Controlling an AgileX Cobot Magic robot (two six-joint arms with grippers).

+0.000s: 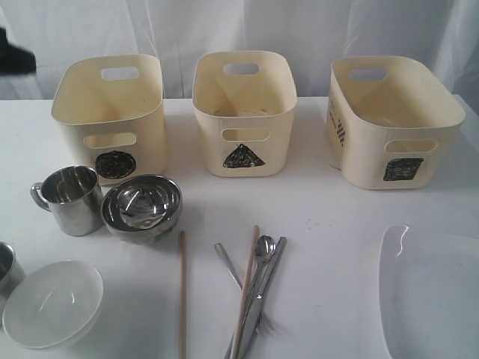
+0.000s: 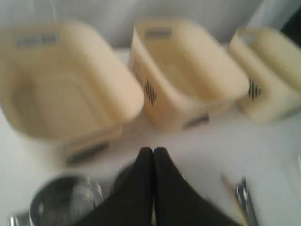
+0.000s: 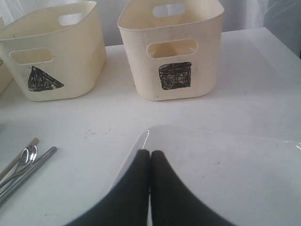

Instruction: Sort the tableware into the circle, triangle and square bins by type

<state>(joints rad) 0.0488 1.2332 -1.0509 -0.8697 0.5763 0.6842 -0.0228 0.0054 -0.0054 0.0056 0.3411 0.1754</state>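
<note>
Left gripper (image 2: 153, 153): black fingers pressed together with nothing between them. It hangs over the table in front of the bins, with the upright mug (image 2: 66, 203) near it.
Right gripper (image 3: 149, 154): fingers likewise pressed together and empty, over the near rim of the white plate (image 3: 221, 165). Whether it touches the plate cannot be told.
Hidden or unclear: only a blurred part of the left gripper shows in the exterior view. The left wrist view is blurred all over, so the marks on the bins cannot be read there. The frame cuts the second mug (image 1: 6, 268) at 8 o'clock, the plate at 4 o'clock, and the near ends of the cutlery at 6 o'clock.
Bins: three in a row at the far side — the circle bin (image 1: 146, 138) at 10 o'clock, the triangle bin (image 1: 278, 138) at 12, and the square bin (image 1: 367, 153) at 2. The square bin is the widest and is turned a little.
Mugs: two. The upright mug stands at 9 o'clock.
Bowls: two. The steel bowl (image 1: 142, 206) is just beside the upright mug, and the white bowl (image 1: 52, 303) is at 7 o'clock, just beside the second mug.
Chopsticks: two, lying apart. The lone chopstick (image 1: 182, 292) lies by itself, and the crossing chopstick (image 1: 248, 280) lies among the cutlery.
Cutlery: three pieces — spoon (image 1: 263, 248), fork (image 1: 228, 265) and knife (image 1: 274, 263) — bunched and overlapping at 6 o'clock.
Plate: one.
</note>
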